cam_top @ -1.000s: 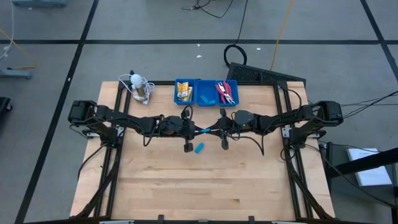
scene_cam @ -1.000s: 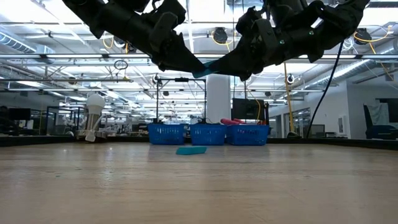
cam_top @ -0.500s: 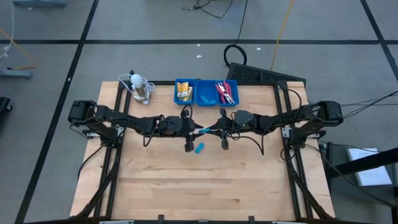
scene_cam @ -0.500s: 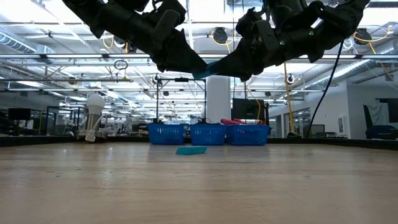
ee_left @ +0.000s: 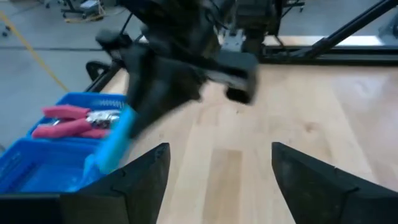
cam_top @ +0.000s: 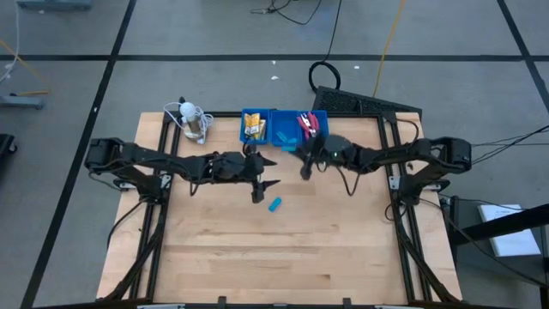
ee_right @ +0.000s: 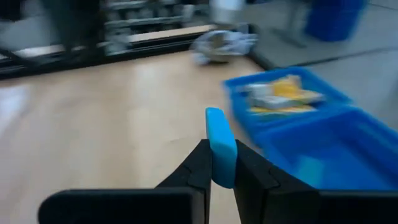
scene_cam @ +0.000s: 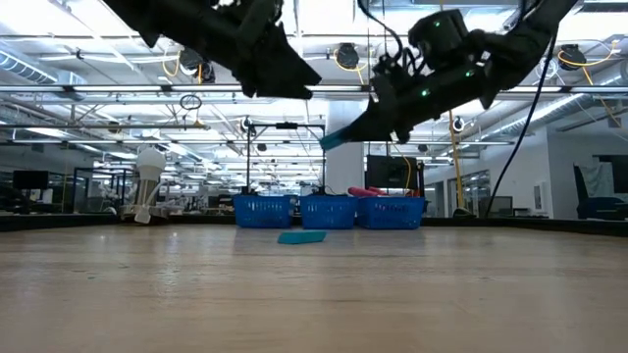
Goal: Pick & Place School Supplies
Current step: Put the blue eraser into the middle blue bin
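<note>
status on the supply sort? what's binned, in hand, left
Binned: yellow packets and red-handled tools lie in the blue tray. In hand: right hand grips a light-blue piece near the tray; left hand is open, empty. Left: a second blue piece on the table.

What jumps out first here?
The right gripper, raised near the blue tray, is shut on a light-blue piece. The left gripper, jaws open, hangs empty over the table's middle. A second light-blue piece lies on the wood below.
</note>
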### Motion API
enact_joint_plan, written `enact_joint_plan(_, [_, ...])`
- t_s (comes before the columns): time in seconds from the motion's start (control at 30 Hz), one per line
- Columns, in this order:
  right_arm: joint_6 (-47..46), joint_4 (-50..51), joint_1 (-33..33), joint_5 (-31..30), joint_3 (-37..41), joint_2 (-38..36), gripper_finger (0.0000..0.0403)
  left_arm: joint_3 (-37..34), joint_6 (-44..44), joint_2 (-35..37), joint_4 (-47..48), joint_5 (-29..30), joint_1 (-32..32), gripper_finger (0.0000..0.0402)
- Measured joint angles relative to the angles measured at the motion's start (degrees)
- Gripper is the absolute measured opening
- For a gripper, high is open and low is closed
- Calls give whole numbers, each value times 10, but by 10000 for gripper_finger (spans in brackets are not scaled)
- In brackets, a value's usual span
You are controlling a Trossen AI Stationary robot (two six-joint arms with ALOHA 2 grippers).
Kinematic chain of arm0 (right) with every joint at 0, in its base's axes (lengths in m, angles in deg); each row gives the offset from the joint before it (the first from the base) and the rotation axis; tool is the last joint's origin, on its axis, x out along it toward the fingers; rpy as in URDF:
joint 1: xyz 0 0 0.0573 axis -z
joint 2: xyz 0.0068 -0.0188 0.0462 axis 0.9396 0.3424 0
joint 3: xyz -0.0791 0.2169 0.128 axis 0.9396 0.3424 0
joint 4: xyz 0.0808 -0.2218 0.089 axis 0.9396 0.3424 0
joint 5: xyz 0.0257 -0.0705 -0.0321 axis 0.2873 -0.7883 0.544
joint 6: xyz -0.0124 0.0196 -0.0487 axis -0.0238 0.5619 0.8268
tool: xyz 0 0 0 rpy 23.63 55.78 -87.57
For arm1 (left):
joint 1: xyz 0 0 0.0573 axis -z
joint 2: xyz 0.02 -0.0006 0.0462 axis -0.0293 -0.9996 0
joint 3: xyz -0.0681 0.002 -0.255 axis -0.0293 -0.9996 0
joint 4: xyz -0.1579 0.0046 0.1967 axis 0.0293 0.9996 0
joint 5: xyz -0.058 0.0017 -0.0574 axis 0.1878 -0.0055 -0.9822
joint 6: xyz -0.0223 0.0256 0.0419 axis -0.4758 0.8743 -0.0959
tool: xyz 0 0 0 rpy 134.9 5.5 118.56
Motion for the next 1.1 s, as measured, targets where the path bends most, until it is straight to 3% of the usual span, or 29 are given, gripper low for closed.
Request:
enact_joint_plan(0.33, [-24,-30,112,-14,-6,38,30,0,-25,-42,6,0,-27,275])
enact_joint_plan(0.67, [-11,13,140,-31,-127,191,30,-1,-41,-56,6,0,-35,275])
enact_joint_plan(1.1, [-20,29,158,-29,-144,205,70,-1,-44,-56,16,0,-32,280])
